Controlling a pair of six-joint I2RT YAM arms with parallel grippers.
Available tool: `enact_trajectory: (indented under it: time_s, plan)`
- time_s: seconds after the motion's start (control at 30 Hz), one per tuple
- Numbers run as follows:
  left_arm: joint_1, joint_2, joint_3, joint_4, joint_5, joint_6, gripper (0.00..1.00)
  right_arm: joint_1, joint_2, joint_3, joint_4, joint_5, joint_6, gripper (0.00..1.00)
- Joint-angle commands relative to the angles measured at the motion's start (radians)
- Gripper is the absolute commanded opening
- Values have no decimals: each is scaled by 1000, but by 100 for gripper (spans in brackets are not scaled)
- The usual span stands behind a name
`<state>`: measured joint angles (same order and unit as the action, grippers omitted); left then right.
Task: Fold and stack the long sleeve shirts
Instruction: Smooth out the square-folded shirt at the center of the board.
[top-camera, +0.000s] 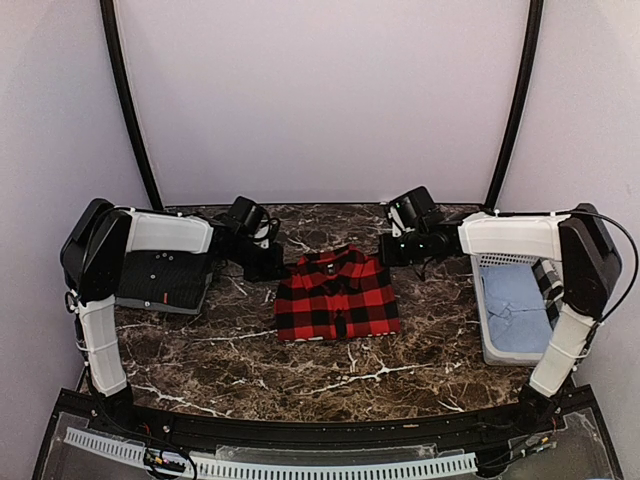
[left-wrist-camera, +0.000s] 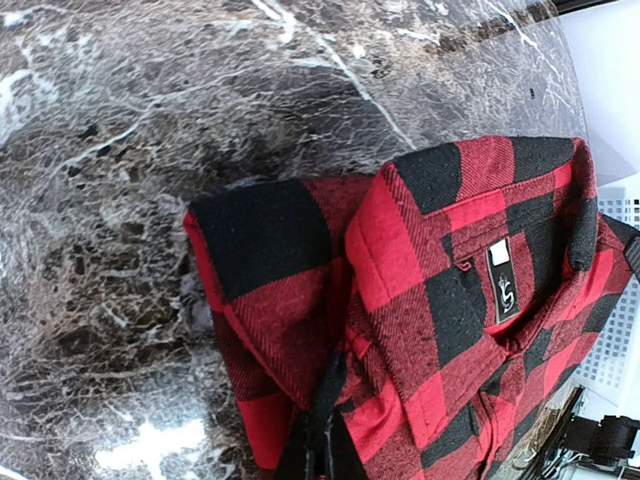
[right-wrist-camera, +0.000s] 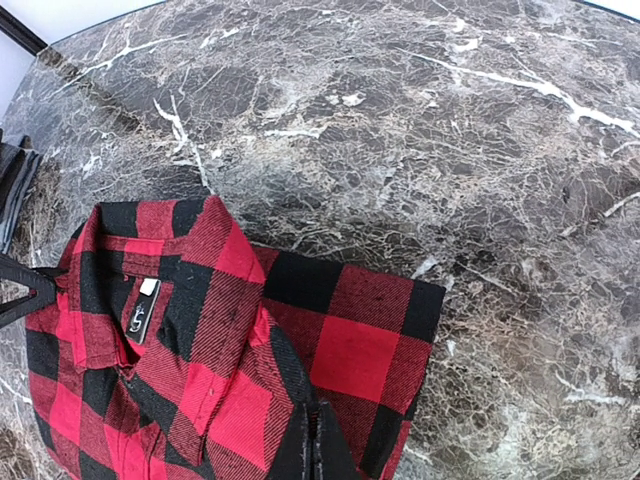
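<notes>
The folded red-and-black flannel (top-camera: 337, 297) lies mid-tabletop (top-camera: 250, 360), with the charcoal shirt (top-camera: 160, 275) at its 9 o'clock. Both closed, the left pincer (left-wrist-camera: 315, 445) and right pincer (right-wrist-camera: 315, 445) touch its 10 and 2 o'clock corners.

The red-and-black buffalo-check flannel shirt (top-camera: 336, 296) looked soft, matt and fuzzy, its twill weave plain up close. The brown, white-veined marble tabletop (top-camera: 240, 360) shone smooth and glossy. The dark charcoal cloth shirt (top-camera: 160, 275) read dull, and the white perforated plastic basket (top-camera: 488, 320) looked hard and smooth.
</notes>
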<state>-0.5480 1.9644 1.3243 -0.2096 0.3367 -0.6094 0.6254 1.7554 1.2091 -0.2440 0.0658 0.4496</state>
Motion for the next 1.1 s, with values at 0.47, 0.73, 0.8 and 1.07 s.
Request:
enact_trajectory:
  time_s: [0.47, 0.73, 0.8, 1.07]
  plan:
    - [-11, 85, 125, 74, 28, 53, 0, -16, -29, -105, 27, 117, 42, 0]
    - [-3, 180, 199, 68, 27, 50, 6, -57, 40, -171, 68, 119, 62, 0]
    - [0, 186, 213, 63, 24, 52, 8, -62, 50, -189, 80, 114, 67, 0]
    - [3, 169, 275, -11, -24, 67, 29, -93, 85, -217, 125, 73, 71, 0]
